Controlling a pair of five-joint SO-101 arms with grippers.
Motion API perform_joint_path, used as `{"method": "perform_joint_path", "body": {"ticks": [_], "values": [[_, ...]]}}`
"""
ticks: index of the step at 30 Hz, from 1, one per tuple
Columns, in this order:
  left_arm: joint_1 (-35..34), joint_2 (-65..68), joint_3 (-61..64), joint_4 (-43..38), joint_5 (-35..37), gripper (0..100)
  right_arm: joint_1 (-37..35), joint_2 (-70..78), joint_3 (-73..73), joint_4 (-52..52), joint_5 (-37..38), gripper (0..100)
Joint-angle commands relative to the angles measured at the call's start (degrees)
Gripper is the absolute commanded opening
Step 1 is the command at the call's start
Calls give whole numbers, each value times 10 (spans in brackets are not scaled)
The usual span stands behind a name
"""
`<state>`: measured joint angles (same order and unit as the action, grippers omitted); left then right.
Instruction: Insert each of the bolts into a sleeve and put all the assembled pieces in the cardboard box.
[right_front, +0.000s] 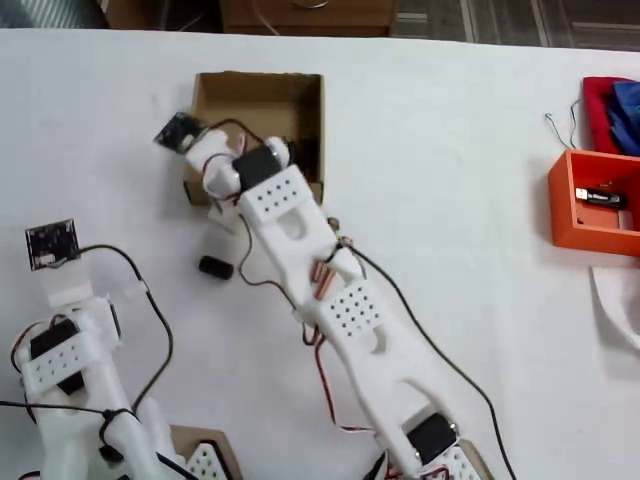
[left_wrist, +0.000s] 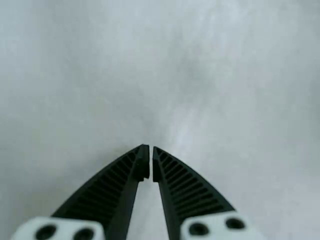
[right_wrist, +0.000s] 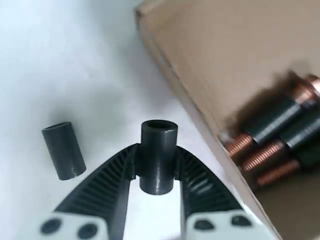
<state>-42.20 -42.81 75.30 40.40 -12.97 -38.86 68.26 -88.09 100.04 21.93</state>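
The right tool (right_wrist: 157, 161) clamps a black sleeve (right_wrist: 158, 137) mid-body, just beside the cardboard box (right_wrist: 200, 50). It looks light, rigid and slick. The left tool (left_wrist: 149, 156) sits clenched and empty.

The white plastic right arm (right_front: 340, 300) stretches from its base at the near edge diagonally toward the far left, almost straight, with the wrist bent downward. Its black ribbed right gripper (right_wrist: 157, 166) is clamped on a short black cylindrical sleeve (right_wrist: 158, 150). The white plastic left arm (right_front: 70, 365) sits folded at the near left. Its black ribbed left gripper (left_wrist: 148, 161) has its tips nearly touching, with nothing between them.
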Motion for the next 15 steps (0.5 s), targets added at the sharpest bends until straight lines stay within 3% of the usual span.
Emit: {"method": "perform_joint_path", "body": {"ticks": [1,10,15], "values": [[-2,-4,-2,-10,-5,46,29,-127,89,16,-39,19],[-2,-4,-2,-10,-5,46,60,-482,571,-13,-46,20],[-1,-4,-2,-10,-5,46,43,-612,919,-245,-46,19]]}}
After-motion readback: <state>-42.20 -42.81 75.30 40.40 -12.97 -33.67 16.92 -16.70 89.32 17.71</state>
